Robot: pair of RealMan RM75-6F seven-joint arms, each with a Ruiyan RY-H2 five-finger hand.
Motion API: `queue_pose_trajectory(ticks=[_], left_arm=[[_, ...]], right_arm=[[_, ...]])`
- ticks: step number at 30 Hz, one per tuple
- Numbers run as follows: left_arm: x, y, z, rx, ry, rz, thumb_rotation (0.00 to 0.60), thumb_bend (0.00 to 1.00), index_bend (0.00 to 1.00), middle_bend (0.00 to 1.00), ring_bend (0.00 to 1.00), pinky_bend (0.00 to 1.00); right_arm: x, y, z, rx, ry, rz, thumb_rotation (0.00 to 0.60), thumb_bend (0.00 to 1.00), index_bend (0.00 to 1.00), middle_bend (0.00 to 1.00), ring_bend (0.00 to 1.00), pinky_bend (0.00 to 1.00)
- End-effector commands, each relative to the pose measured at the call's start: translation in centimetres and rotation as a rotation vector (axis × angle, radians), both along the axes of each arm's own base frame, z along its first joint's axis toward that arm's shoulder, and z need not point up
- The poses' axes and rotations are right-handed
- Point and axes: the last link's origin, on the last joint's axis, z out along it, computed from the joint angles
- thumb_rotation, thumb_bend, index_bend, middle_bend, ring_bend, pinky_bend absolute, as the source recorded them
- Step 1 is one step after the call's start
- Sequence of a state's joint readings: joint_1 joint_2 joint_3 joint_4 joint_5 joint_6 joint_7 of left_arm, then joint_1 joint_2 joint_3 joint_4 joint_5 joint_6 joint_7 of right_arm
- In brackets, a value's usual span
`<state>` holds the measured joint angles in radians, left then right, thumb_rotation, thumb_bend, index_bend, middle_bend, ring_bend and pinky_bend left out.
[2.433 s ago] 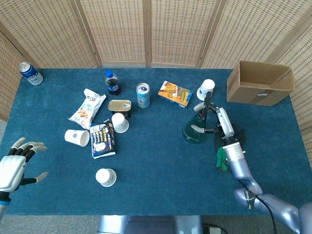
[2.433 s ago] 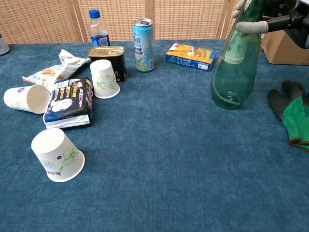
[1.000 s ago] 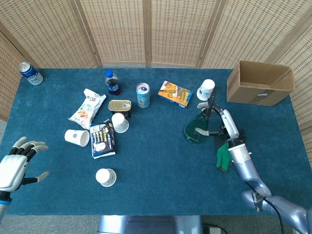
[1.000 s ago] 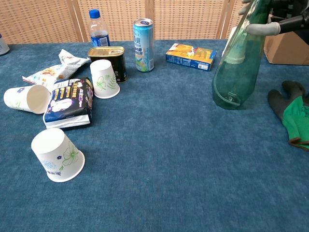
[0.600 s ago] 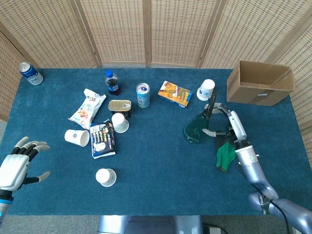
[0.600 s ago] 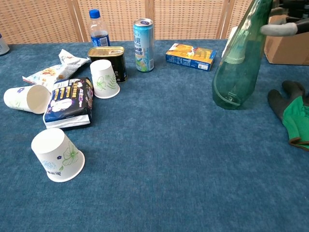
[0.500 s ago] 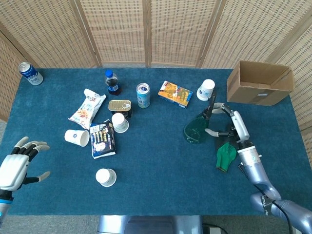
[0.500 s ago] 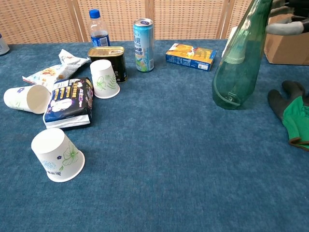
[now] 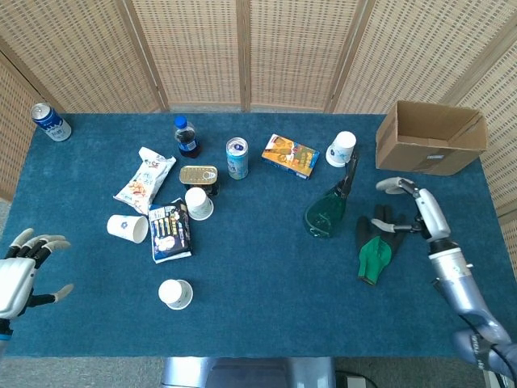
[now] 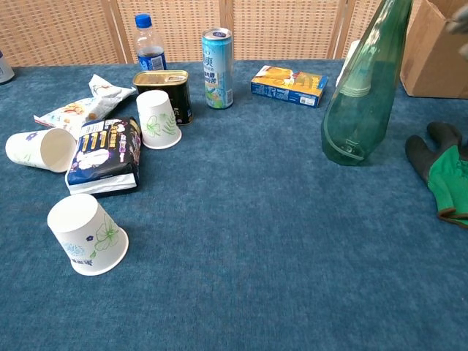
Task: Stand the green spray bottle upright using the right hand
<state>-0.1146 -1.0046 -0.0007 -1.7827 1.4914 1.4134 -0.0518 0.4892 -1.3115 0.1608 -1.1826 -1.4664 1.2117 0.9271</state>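
We see green spray bottle (image 9: 329,209) upright on desk (image 9: 266,275), green glove (image 9: 374,254) at its 4 o'clock, paper cup (image 9: 342,149) at 12, our right robot hand (image 9: 416,206) apart, fingers spread, empty, left robot hand (image 9: 18,279) likewise spread

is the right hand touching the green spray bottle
No: in the head view the right hand is off to the side of the green spray bottle, with bare table between them.

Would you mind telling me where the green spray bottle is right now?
The spray bottle stands on the table's right half in the head view, free of the right hand, with the green glove to its right and a paper cup behind it.
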Motion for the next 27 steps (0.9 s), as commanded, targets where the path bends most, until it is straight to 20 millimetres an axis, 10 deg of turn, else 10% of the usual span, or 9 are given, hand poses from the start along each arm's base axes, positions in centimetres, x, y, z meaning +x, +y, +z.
queue_pose_trajectory(ticks=[1, 11, 27], left_arm=[[-0.4, -0.3, 0.1, -0.003, -0.023, 0.022, 0.596, 0.18, 0.28, 0.27, 0.21, 0.00], [-1.5, -1.6, -0.5, 0.003, -0.043, 0.082, 0.595, 0.18, 0.28, 0.27, 0.21, 0.00], [-3.6, -4.8, -1.7, 0.017, -0.046, 0.176, 0.597, 0.18, 0.28, 0.27, 0.21, 0.00]], right_arm=[[-1.9, 1.7, 2.2, -0.006, 0.239, -0.014, 0.600, 0.15, 0.40, 0.38, 0.25, 0.32], [-3.5, 5.2, 4.6, -0.117, 0.668, -0.076, 0.600, 0.16, 0.42, 0.38, 0.25, 0.31], [-3.4, 10.9, 5.8, -0.194, 0.889, -0.230, 0.600, 0.16, 0.42, 0.38, 0.23, 0.26]])
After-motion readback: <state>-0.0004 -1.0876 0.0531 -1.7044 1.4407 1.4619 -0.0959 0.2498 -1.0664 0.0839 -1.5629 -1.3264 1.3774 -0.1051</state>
